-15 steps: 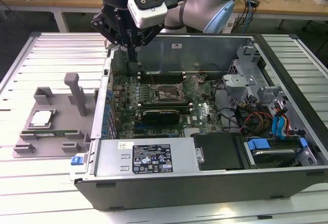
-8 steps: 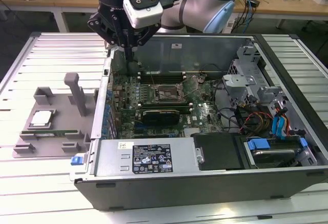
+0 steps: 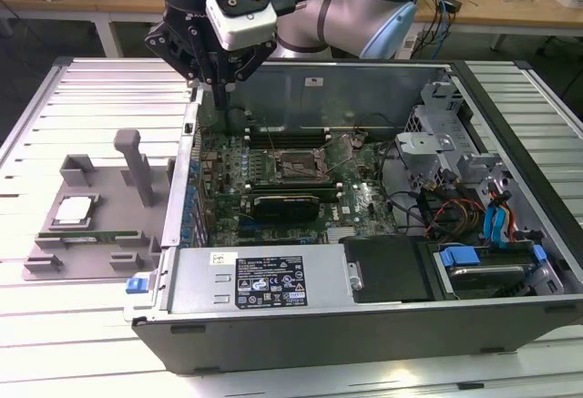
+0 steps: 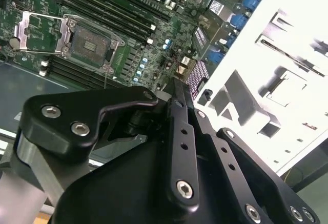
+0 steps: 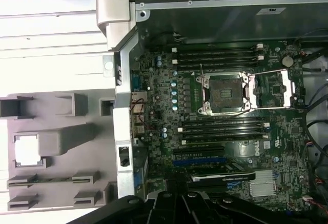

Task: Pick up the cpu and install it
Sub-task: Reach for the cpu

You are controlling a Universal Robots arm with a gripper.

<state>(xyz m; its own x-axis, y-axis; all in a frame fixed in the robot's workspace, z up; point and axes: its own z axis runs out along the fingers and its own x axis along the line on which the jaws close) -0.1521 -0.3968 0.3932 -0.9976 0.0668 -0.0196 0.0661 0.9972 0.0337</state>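
You are looking at the cpu (image 3: 75, 209), a small flat square chip with a pale silver-grey top plate and a thin darker rim. It is lying flat in a square recess of the grey holder tray (image 3: 100, 257), outside the open computer case (image 3: 364, 334) on the exterior view's left. In the first wrist view the cpu (image 5: 26, 149) is glaring almost white. A long narrow green memory stick (image 3: 86, 234) is lying in the tray just beside it.

The gripper (image 3: 221, 97) is hanging over the case wall nearest the tray, well apart from the chip. Its fingers are looking pressed together, with nothing between them. Inside the case, the black-framed socket (image 5: 225, 93) is sitting on the green motherboard (image 5: 205, 147) with its metal cover swung open.

Everything is resting on a slatted light metal table (image 3: 91, 88). Behind it, wooden workbenches (image 3: 510, 11) are carrying cables and small items.
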